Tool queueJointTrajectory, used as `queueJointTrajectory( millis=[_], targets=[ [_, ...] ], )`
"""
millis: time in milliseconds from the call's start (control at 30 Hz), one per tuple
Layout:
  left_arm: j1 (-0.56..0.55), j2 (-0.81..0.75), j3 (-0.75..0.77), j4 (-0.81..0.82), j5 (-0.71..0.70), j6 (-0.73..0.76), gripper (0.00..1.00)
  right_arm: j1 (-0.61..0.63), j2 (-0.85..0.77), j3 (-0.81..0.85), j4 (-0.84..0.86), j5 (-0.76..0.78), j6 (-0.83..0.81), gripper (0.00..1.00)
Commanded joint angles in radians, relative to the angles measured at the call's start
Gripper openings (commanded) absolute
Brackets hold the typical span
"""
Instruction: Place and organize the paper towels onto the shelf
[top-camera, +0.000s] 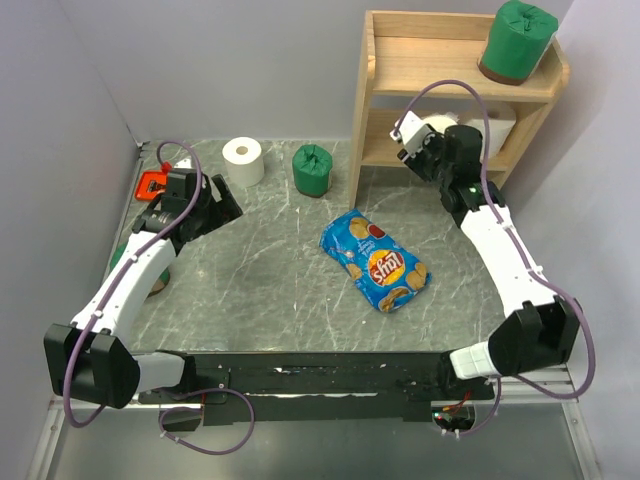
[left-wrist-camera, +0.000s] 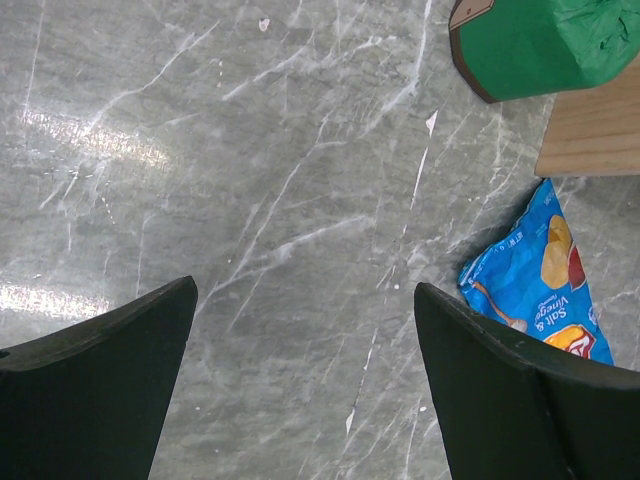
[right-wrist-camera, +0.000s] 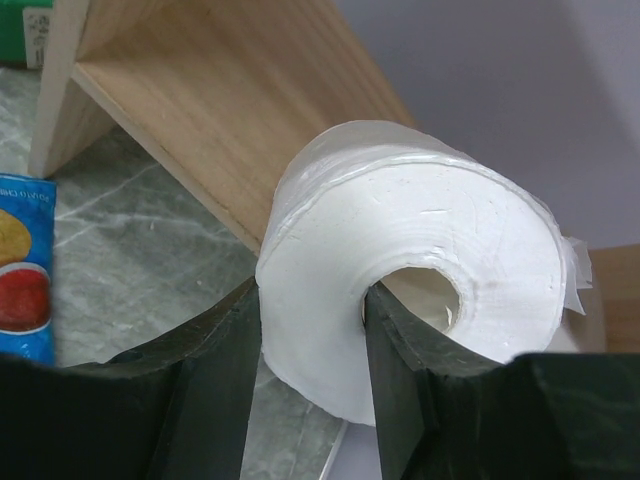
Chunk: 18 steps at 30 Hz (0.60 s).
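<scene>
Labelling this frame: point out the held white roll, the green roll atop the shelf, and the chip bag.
held white roll (right-wrist-camera: 445, 228), right wrist view, flat end face above the core.
green roll (top-camera: 518, 45), top external view, its wrapped side.
chip bag (top-camera: 376, 260), top external view, middle of its front.

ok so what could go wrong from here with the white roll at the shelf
1. The right claw pinches only one wall of the white roll, one finger in its core; the soft paper may slip or twist.
2. A second white roll seems to sit on the lower level of the shelf; pushing in could shove it.
3. The green roll stands near the top's right end; a bump might topple it.
</scene>
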Motion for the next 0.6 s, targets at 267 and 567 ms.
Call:
queueJointTrajectory(
  millis=[267, 567],
  targets=[
    [-0.002, -0.033, 0.024, 0.019, -0.009, 0.006, 0.96, -0.032, 0.074, 0.119, 0.105, 0.024, -0.08, 0.49],
    [-0.002, -0.042, 0.024, 0.018, -0.034, 0.006, 0.96, -0.044, 0.122, 0.165, 0.089, 0.068, -0.089, 0.53]
  ],
)
